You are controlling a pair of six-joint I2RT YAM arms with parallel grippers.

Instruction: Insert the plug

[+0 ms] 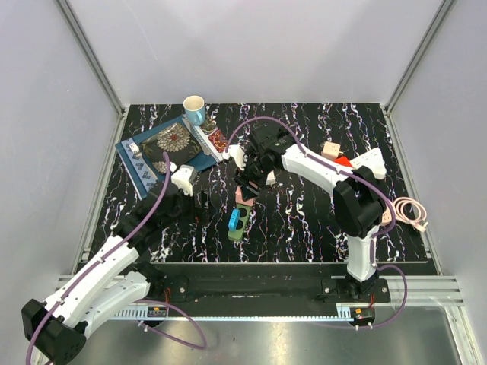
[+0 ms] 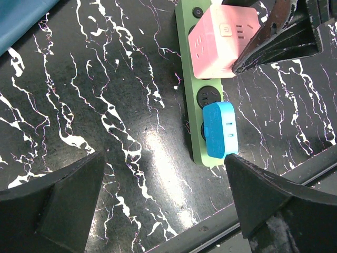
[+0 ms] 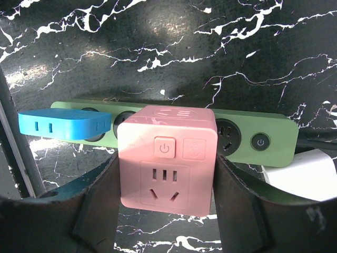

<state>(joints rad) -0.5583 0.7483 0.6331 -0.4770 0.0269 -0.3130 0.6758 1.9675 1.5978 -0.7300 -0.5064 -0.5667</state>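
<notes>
A green power strip [image 1: 237, 230] [image 2: 196, 132] [image 3: 263, 138] lies on the black marbled table. A blue plug [image 1: 233, 220] [image 2: 220, 129] [image 3: 58, 125] sits in a socket near one end. My right gripper [image 1: 246, 192] [image 3: 167, 176] is shut on a pink cube plug [image 1: 243, 197] [image 2: 224, 42] [image 3: 167, 158], with a finger on each side. It holds the cube against the strip's middle sockets, and the cube's pins are hidden. My left gripper [image 1: 204, 204] [image 2: 163, 200] stands open beside the strip with nothing between its fingers.
A blue mat [image 1: 141, 163] with a patterned plate, a fork and a cup [image 1: 194, 108] lies at the back left. A white block [image 1: 237, 156] [image 3: 308, 174] lies by the strip's far end. White and red pieces [image 1: 365, 162] and a pink cable [image 1: 411, 214] lie at the right.
</notes>
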